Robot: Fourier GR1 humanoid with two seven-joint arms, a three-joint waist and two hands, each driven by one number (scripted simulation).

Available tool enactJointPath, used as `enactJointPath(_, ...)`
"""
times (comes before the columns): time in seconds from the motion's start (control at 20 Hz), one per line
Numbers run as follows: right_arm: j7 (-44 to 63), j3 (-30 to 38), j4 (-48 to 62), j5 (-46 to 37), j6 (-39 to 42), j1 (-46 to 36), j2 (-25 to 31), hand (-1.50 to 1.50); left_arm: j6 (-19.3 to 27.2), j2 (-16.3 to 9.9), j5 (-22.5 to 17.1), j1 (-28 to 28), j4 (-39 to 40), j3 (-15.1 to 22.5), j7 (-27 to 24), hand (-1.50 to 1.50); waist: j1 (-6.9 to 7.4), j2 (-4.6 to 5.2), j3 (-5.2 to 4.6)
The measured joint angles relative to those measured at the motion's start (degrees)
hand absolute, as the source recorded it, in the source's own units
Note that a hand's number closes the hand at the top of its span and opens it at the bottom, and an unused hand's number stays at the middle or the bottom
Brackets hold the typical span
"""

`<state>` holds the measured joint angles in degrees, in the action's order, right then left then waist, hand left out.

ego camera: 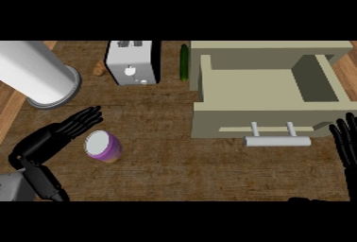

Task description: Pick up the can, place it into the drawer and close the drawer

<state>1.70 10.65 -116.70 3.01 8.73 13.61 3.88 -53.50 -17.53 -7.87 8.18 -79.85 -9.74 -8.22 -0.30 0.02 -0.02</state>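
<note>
A purple can point(103, 146) stands on the brown wooden counter point(167, 156), near the left side. It stands almost straight up, so its long way runs up from the counter. Its white round top faces up and leans a little to the far left. Its bottom end shows a bit at the near right.

The left hand point(59, 133) is just to the left of the can. Its black fingers point(85, 117) are straight and spread apart, and they point to the far right. They reach past the can's far left side. They are not curled round the can, and you cannot tell if they touch it.

The drawer point(268, 97) is on the right side. It is pulled open toward the near side. Its grey handle point(276, 140) sticks out at the front.

The right hand point(344, 142) rests at the right edge, near the drawer's front corner. Its fingers are straight and point away, holding nothing.

Far behind the can stand a white toaster point(132, 63) and a big silver cylinder point(38, 75). A thin green vegetable point(184, 62) lies between the toaster and the drawer.
</note>
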Motion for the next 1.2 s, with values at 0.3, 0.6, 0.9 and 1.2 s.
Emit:
enactJointPath(0.3,0.8,0.7,0.3,0.0,0.5,-0.9,0.1,-1.50,3.3,-0.3,8.6,1.8,7.7,0.7,-8.4,-1.50,-0.04,0.02,-0.01)
enactJointPath(0.6,0.3,0.0,-0.2,-1.1,0.6,-0.2,-0.9,-1.50,7.1,-2.8,13.3,3.6,15.5,1.8,-15.5,-1.50,-0.16,0.06,-0.01)
enactJointPath(0.9,0.4,0.3,-0.3,-0.8,1.2,-0.4,-0.7,-1.50,10.8,-5.0,16.6,6.1,23.7,4.1,-21.9,-1.50,-0.40,0.12,-0.05)
enactJointPath(1.2,0.9,0.6,-1.0,-0.6,1.2,-0.7,-0.7,-1.50,14.4,-6.8,19.1,9.4,32.7,6.6,-27.7,-1.50,-0.64,0.20,-0.07)
